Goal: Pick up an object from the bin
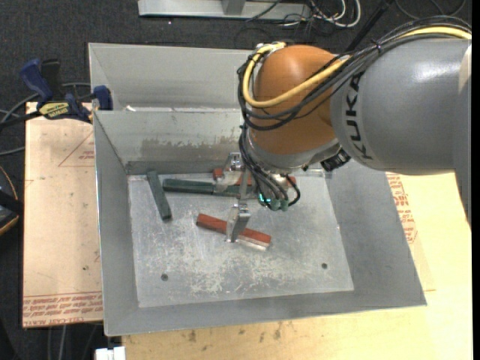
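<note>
A flat red bar (211, 221) lies slanted in the middle of the bin floor, its right end lower with a pale edge. My gripper (239, 229) comes straight down from under the orange cover and meets the bar at its middle, hiding that part. Whether it grips the bar I cannot tell. A long dark green tool (192, 187) lies just behind and to the left, pointing at the gripper.
A short grey-green bar (159, 195) lies slanted at the left, touching the green tool's far end. A small reddish thing (219, 174) sits near the back wall, half hidden by the arm. The arm's bulk covers the back right of the bin.
</note>
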Robot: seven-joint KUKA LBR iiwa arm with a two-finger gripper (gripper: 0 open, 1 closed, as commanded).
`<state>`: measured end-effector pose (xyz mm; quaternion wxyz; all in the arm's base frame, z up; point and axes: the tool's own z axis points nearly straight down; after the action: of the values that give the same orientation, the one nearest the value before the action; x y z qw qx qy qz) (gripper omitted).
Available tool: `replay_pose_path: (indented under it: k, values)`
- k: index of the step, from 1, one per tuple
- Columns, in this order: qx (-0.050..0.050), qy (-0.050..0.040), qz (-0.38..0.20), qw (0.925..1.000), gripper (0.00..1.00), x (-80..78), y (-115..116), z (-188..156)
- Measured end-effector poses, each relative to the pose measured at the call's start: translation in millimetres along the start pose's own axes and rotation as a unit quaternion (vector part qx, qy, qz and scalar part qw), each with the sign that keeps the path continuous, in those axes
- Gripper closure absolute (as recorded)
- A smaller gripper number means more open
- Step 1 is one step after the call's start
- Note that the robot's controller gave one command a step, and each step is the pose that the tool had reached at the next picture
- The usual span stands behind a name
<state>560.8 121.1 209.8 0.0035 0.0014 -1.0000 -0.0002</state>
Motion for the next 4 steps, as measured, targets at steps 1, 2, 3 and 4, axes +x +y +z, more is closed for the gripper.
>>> replay_pose_path:
  k: [1, 2, 3, 4]
  values:
    - [0.000, -0.0014, 0.000, 1.0000, 0.00, -0.5, 0, -2]
    - [0.000, -0.0041, -0.064, 0.9979, 0.00, 11.2, 0, -5]
    - [0.000, -0.0080, -0.155, 0.9880, 0.00, -3.1, -26, 44]
    - [-0.002, -0.0117, -0.125, 0.9921, 1.00, -31.4, -12, 131]
